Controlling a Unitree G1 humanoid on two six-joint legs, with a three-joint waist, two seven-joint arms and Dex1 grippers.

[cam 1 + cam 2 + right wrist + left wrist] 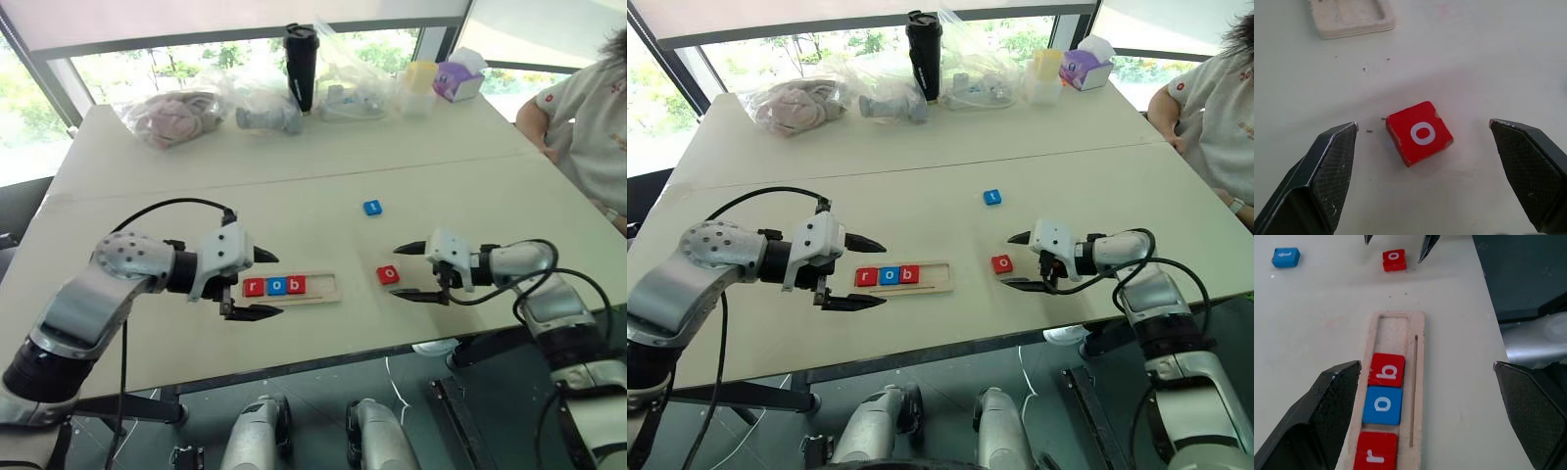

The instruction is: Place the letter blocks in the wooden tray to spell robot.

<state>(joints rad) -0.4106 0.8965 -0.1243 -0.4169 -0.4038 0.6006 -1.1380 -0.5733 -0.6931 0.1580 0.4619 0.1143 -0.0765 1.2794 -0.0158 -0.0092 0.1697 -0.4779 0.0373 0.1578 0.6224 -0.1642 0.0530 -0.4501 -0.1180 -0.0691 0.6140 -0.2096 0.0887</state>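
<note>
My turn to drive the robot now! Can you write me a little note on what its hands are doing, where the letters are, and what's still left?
Left gripper: open, holding nothing, beside the wooden tray at its filled end.
Right gripper: open, holding nothing, with the loose red o block lying on the table between its fingers.
Done: red r, blue o and red b sit in the tray in that order.
Left: put the red o in the next free slot, then fetch the blue t block, lying farther out on the table, for the last slot.
</note>
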